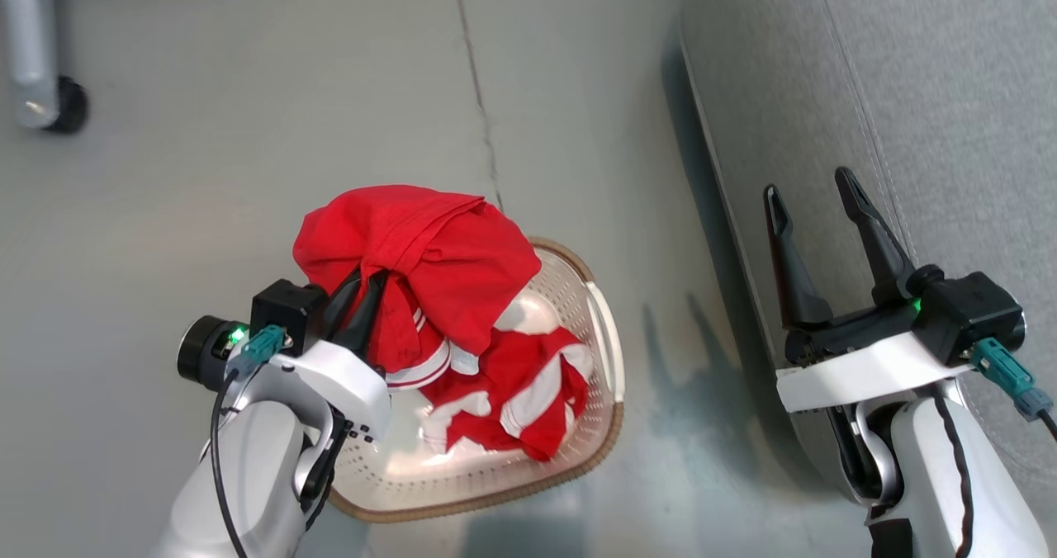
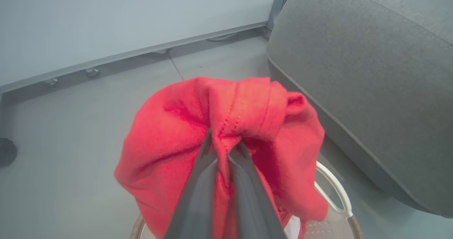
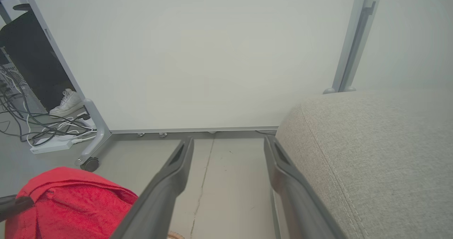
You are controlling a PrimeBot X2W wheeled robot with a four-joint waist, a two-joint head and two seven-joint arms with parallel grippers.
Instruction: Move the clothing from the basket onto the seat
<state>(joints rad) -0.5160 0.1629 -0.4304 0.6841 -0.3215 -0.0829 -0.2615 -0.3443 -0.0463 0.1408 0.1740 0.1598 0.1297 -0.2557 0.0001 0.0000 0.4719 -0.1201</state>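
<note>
Grip: our left gripper (image 2: pixel 225 140) pinches the bright red cloth garment (image 1: pixel 429 244); right gripper (image 1: pixel 808 182) spread, empty | Risk: pinch may slip, dropping it short of the grey fabric seat (image 1: pixel 933 87).

The tips of the left gripper (image 1: pixel 370 284) are buried in a fold of the red garment (image 1: pixel 429 244), so where the jaws end cannot be seen. In the left wrist view its dark fingers (image 2: pixel 198 196) likewise vanish into the cloth. That garment covers part of the red-and-white garment (image 1: pixel 528 393) and much of the basket (image 1: pixel 609 352), whose near-left rim sits behind the left arm (image 1: pixel 256 459). The seat (image 1: pixel 908 87) runs off the top and right edges. A metal leg (image 1: pixel 25 46) is cut off at upper left. A white shoe (image 3: pixel 67 103) sits partly behind a panel (image 3: pixel 212 55).
</note>
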